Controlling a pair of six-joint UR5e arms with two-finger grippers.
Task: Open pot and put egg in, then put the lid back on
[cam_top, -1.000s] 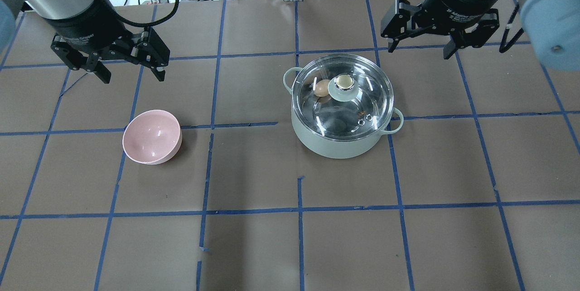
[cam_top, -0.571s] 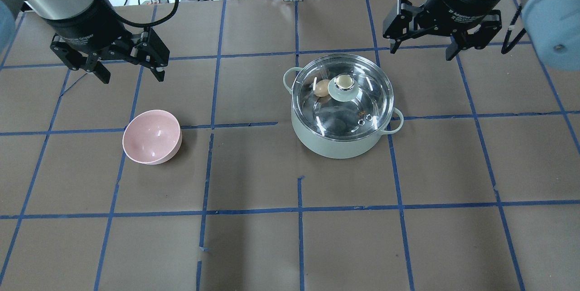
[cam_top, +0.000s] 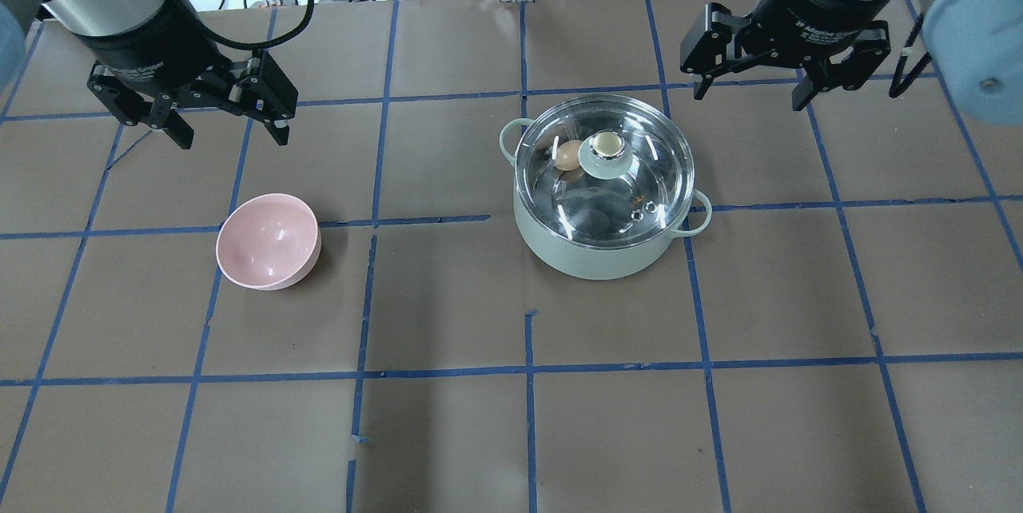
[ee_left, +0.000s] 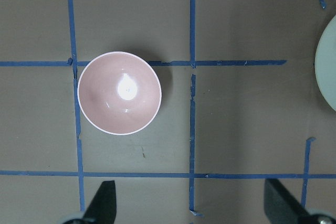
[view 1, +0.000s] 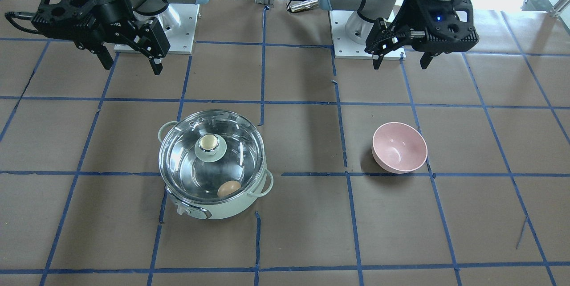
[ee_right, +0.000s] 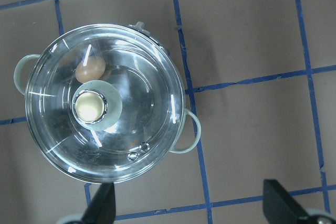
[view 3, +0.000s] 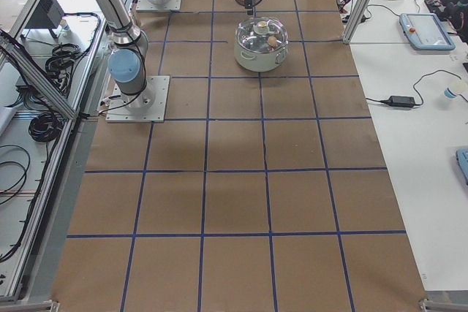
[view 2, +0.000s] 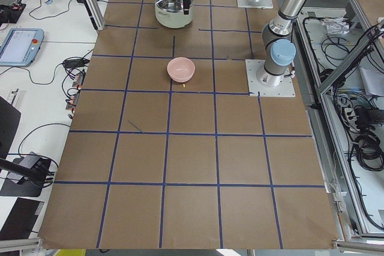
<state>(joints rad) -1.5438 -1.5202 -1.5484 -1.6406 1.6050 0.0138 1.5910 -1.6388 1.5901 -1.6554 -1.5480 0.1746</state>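
Note:
The mint-green pot (cam_top: 595, 253) stands right of the table's middle with the glass lid (cam_top: 639, 169) seated on it. The pot also shows in the front view (view 1: 222, 209) and right wrist view (ee_right: 185, 129). The brown egg (cam_top: 568, 154) lies inside the pot, seen through the lid beside the shiny knob (cam_top: 607, 145); it also shows in the front view (view 1: 229, 188) and right wrist view (ee_right: 90, 70). My right gripper (cam_top: 755, 89) is open and empty, raised behind the pot. My left gripper (cam_top: 229, 128) is open and empty, raised behind the pink bowl.
A pink bowl (cam_top: 268, 241) stands empty on the left half of the table, also in the left wrist view (ee_left: 119, 93) and front view (view 1: 399, 147). Blue tape lines grid the brown table. Cables lie beyond the far edge.
My right gripper has drifted slightly to the right and away from the pot. The left arm, pot, lid, egg and bowl have not moved.

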